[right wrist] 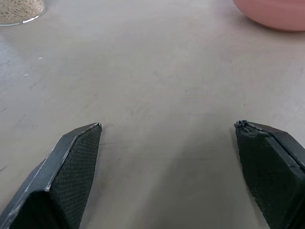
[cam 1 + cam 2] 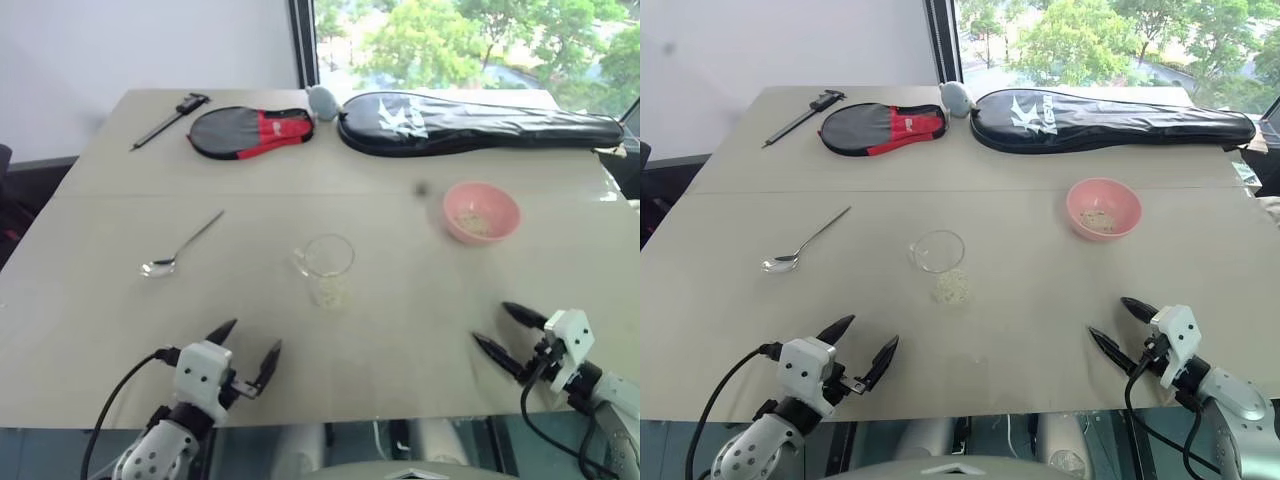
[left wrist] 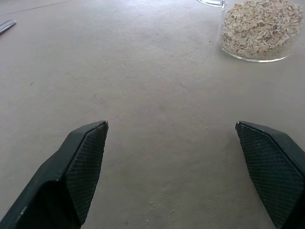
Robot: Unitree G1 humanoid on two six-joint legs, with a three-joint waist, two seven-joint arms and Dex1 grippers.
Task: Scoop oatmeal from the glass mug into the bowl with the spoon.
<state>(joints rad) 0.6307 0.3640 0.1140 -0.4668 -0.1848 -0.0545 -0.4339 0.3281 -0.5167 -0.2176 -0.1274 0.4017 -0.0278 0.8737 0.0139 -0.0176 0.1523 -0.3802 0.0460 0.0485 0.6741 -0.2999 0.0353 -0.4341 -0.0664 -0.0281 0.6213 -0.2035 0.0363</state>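
Our left gripper (image 2: 247, 351) and right gripper (image 2: 509, 331) both have fingers spread wide, holding nothing. The spoon (image 2: 180, 247) lies flat, left of the glass mug (image 2: 326, 268) — thin, hard, slippery, we think. Best pinch its long handle.

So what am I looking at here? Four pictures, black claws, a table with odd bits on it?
It is a two-armed robot. The two wide pictures come from cameras in its head, the two close ones from its wrists, looking along the fingers. The left gripper and right gripper are both open and hold nothing. On the table lie a spoon, a glass mug with oatmeal in it, and a pink bowl holding a few flakes. Two racket bags and a caliper lie at the far side.
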